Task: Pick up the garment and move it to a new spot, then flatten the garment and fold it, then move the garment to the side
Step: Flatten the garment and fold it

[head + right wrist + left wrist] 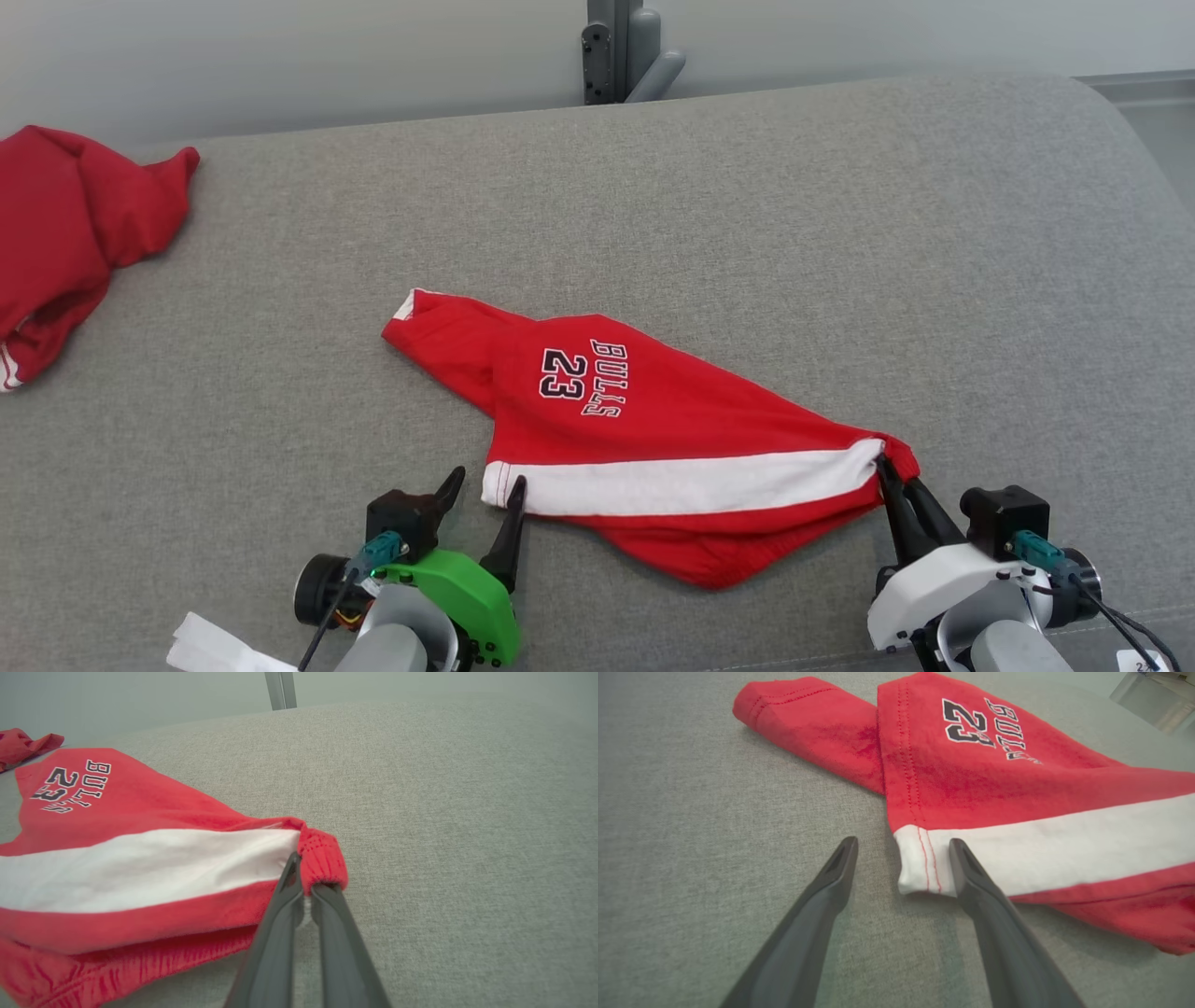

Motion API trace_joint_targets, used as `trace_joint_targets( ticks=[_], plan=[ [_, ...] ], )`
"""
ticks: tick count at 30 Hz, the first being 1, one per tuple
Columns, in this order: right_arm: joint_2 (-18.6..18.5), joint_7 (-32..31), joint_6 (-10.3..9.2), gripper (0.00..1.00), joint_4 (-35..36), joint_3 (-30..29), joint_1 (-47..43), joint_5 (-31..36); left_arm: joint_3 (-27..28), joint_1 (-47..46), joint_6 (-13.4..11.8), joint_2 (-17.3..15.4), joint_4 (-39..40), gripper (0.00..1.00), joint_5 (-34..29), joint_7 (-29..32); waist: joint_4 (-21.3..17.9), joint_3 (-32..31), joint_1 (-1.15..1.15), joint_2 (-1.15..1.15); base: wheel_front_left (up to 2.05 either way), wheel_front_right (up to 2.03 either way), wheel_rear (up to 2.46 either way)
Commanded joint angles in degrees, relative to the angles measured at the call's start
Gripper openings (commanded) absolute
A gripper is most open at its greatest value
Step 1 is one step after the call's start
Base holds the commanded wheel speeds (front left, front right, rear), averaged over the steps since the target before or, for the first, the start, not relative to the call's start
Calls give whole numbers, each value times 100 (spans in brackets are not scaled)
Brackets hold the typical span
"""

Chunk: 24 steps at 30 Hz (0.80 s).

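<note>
The garment (644,420) is a pair of red shorts with a white side stripe and "BULLS 23" lettering, lying folded on the grey cushioned surface (747,205). My left gripper (485,495) is open just in front of the stripe's left end, one finger over the white hem corner (920,868), the other over the bare grey surface. In the left wrist view the left gripper (901,851) straddles that corner. My right gripper (892,471) is shut on the garment's red right end; the right wrist view shows the right gripper (306,877) pinching the ribbed red edge (322,858).
A second red garment (65,233) lies bunched at the far left edge. A grey post (621,47) stands behind the surface. The surface's rounded right edge (1139,159) curves away at the right. White paper (215,649) sits by my left arm.
</note>
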<state>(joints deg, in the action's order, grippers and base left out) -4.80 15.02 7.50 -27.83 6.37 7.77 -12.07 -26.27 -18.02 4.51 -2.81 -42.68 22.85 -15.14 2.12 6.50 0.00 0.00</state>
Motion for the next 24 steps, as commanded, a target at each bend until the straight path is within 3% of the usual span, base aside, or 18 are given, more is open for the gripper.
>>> trace_joint_targets(
  ticks=[1, 4, 6, 9, 10, 12, 14, 24],
  plan=[
    [-9, 23, -2, 0, 35, -1, 45, -7, -46, -91, 39, -16, -57, 100, 109, -6, -62, 42, 0, 0, 0, 0, 0],
    [-4, 24, -2, 0, 80, -3, 27, -27, -211, -187, 123, -16, -224, 100, 402, 2, -100, 42, 0, 0, 0, 0, 0],
    [1, 24, -2, 0, 105, -22, 12, -28, -320, -247, 153, -16, -313, 90, 527, 7, -112, 33, 0, 0, 0, 0, 0],
    [8, 24, -2, 0, 129, -59, -23, -18, -473, -298, 191, -17, -417, 63, 722, 22, -111, 12, 0, 0, 0, 0, 0],
    [11, 24, -2, 0, 139, -71, -34, -10, -518, -319, 204, -17, -441, 50, 788, 30, -108, 5, 0, 0, 0, 0, 0],
    [25, 24, -2, 0, 153, -86, -56, 13, -607, -355, 204, -17, -481, 43, 844, 41, -102, -9, 0, 0, 0, 0, 0],
    [28, 24, -2, 0, 155, -91, -60, 6, -700, -374, 221, -17, -532, 30, 914, 57, -98, -19, 0, 0, 0, 0, 0],
    [44, 25, -2, 0, 242, -92, -70, 1, -620, -420, 178, -18, -223, 0, 1156, -8, -107, -103, 0, 0, 0, 0, 0]
  ],
)
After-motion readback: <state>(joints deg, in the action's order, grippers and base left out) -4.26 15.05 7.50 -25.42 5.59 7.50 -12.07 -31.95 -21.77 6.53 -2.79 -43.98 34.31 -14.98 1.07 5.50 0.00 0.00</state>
